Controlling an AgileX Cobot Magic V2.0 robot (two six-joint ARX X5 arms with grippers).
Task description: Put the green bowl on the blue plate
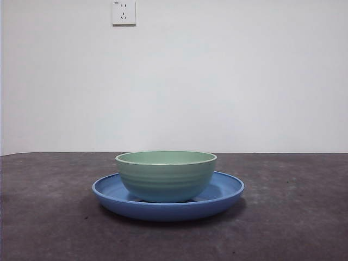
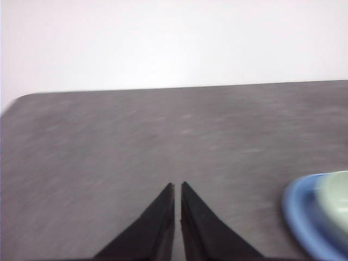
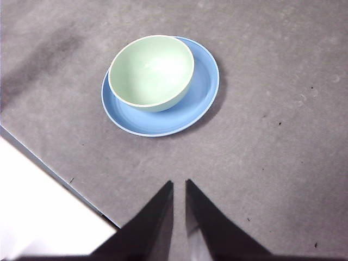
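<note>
I see the bowl point(image 1: 166, 175) sitting upright on the plate point(image 1: 109, 190), its base inside the plate's rim. It is not centred: from my right wrist camera the bowl point(image 3: 151, 70) sits toward one side of the plate point(image 3: 179, 117), with a wide crescent of blue bare on the side nearer my right gripper point(image 3: 179, 187). I judge the placement done.

The right gripper is well clear of the bowl and above the table point(image 3: 283, 163), its jaws nearly pressed together with only a thin slit between them, holding nothing. The left gripper point(image 2: 178, 189) is the same, jaws all but closed and empty, with the plate point(image 2: 299, 217) and bowl point(image 2: 337, 201) off to one side of it at the edge of that view, which is blurred.

What worries me from here is small. If either arm sweeps low on its way to rest, a jaw could clip the bowl's rim and slide it off the plate, since glossy ware on a glossy plate probably has little grip. The off-centre seat leaves less margin on one side.
</note>
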